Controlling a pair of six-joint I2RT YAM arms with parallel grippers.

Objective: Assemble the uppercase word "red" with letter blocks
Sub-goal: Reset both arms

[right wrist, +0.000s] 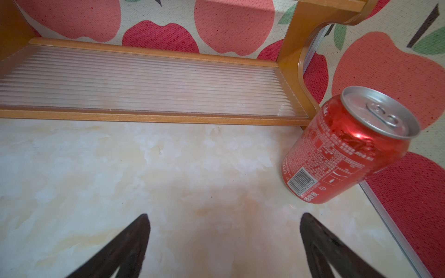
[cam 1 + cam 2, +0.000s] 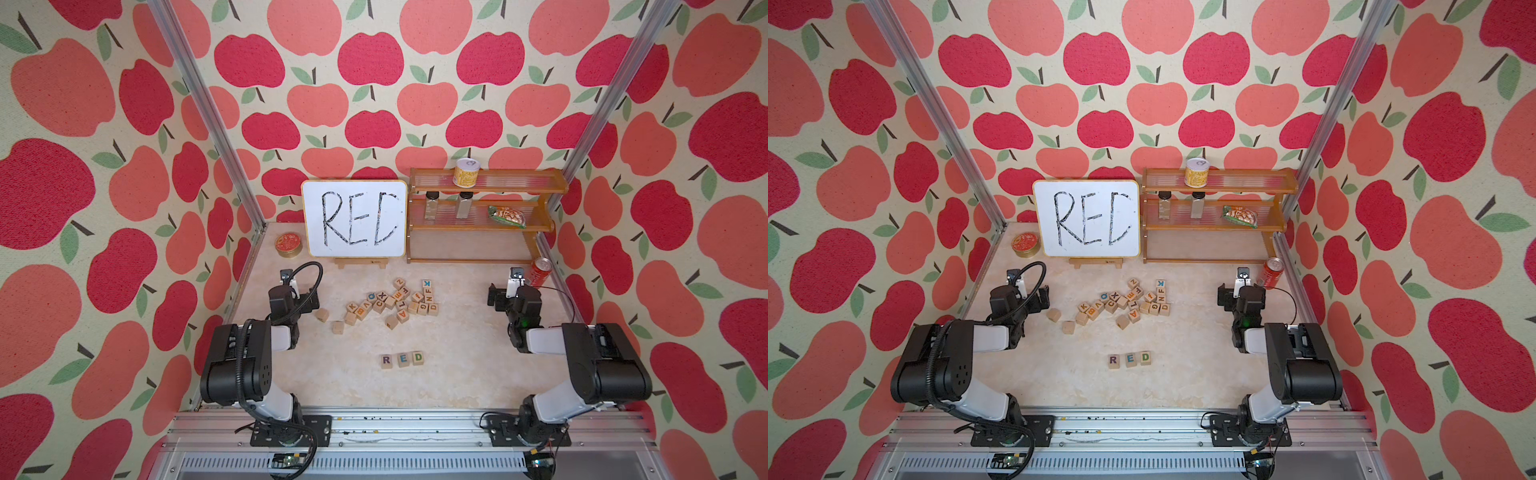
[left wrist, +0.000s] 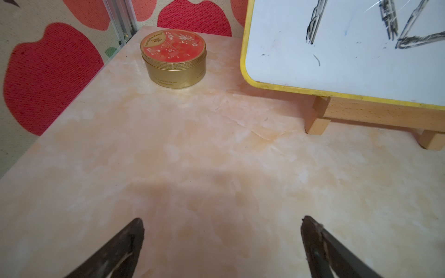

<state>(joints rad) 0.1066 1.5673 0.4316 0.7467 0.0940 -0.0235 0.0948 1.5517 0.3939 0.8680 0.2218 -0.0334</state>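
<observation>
Letter blocks (image 2: 1130, 359) for your word show in both top views as one short row. You see the purple R block (image 2: 386, 360), the blue E block (image 2: 403, 359) and the green D block (image 2: 418, 357) side by side, letters up. They lie well in front of the whiteboard (image 2: 354, 218) and apart from everything else. Between that row and the whiteboard lies a loose pile of other blocks (image 2: 395, 301), with an orange-brown D cube (image 2: 433, 307) at its edge. A round tin (image 2: 288, 244) stands just beside the whiteboard on the left arm's side. A wooden rack (image 2: 484, 216) stands just beside it on the other side, and a red can (image 2: 540, 272) stands in front of the rack's far end. Your left arm (image 2: 249, 361) and right arm (image 2: 598, 365) stand to either side of the pile, well apart from the row. In the left wrist view, your left gripper (image 3: 221, 220) has its jaws spread wide with only bare tabletop (image 3: 192, 156) between them. Beyond it you see the tin and the whiteboard's lower corner resting on its wooden easel (image 3: 375, 115). In the right wrist view, your right gripper (image 1: 224, 215) is likewise spread wide and holds nothing. It faces the rack's lowest shelf, with the red can close by.
</observation>
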